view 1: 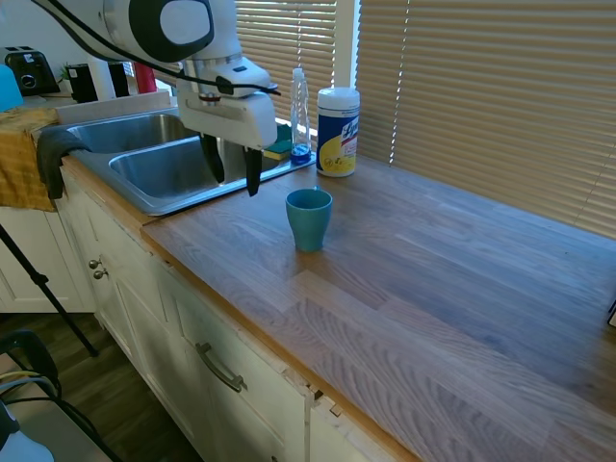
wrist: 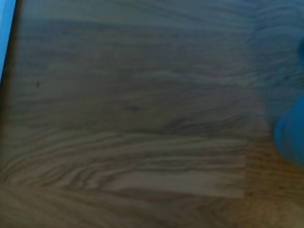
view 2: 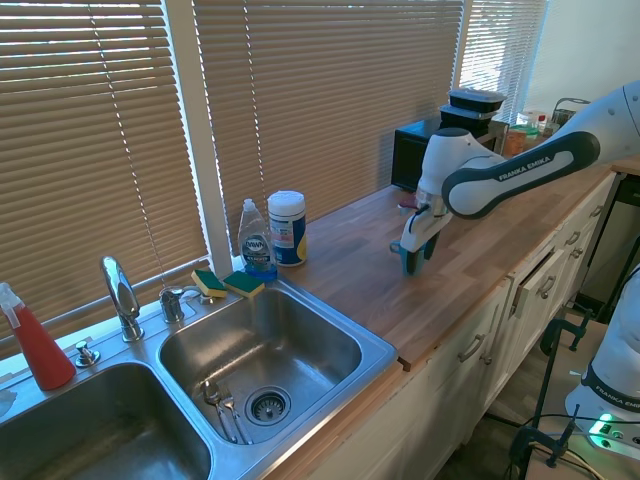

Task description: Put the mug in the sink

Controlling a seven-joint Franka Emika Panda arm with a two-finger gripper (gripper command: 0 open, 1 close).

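Note:
The mug [view 1: 309, 218] is a small teal-blue cup standing upright on the wooden counter [view 1: 433, 279], a little in front of the white wipes canister [view 1: 338, 132]. In the second exterior view the mug [view 2: 408, 256] is mostly hidden behind the fingers. My gripper [view 1: 231, 174] hangs above the counter just left of the mug, near the sink's edge, open and holding nothing. The steel sink [view 2: 262, 350] lies left of the counter with two basins. A blurred blue patch, the mug [wrist: 290, 137], shows at the wrist view's edge.
A clear dish-soap bottle [view 1: 300, 114] and sponges [view 2: 228, 284] sit behind the sink by the window blinds. A curved faucet [view 2: 119, 296] and a red spray bottle [view 2: 32, 340] stand at the back. A yellow towel [view 1: 24, 159] hangs at the sink's far side. A microwave [view 2: 445, 148] sits on the counter's end.

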